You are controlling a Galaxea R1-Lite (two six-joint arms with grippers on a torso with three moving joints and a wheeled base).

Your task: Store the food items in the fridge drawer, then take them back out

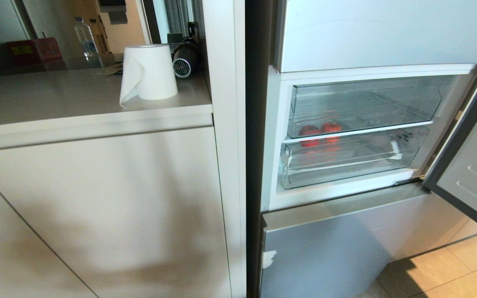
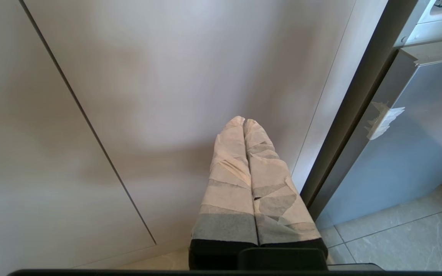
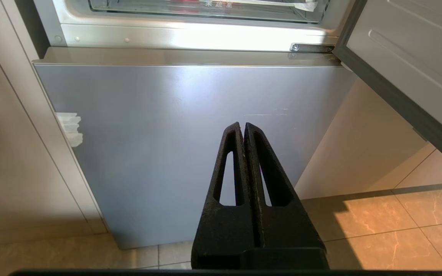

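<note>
Two round red food items [image 1: 309, 130] [image 1: 331, 126] show through the clear front of the fridge drawer [image 1: 387, 99], low at its left end. That ribbed-floored drawer is pushed in, inside the open fridge compartment. Red reflections show in the clear drawer below [image 1: 354, 163]. Neither arm appears in the head view. My left gripper [image 2: 244, 120], its fingers wrapped in white tape, is shut and empty, hanging low in front of a beige cabinet door [image 2: 167, 76]. My right gripper [image 3: 243, 124], black, is shut and empty, low in front of the fridge's grey lower door [image 3: 190, 145], well below the drawers.
The fridge's middle door [image 1: 474, 165] stands swung open on the right. To the left, a counter [image 1: 56, 99] carries a paper towel roll [image 1: 149, 72], a small fan and a water bottle. Tiled floor [image 3: 397, 230] lies in front of the fridge.
</note>
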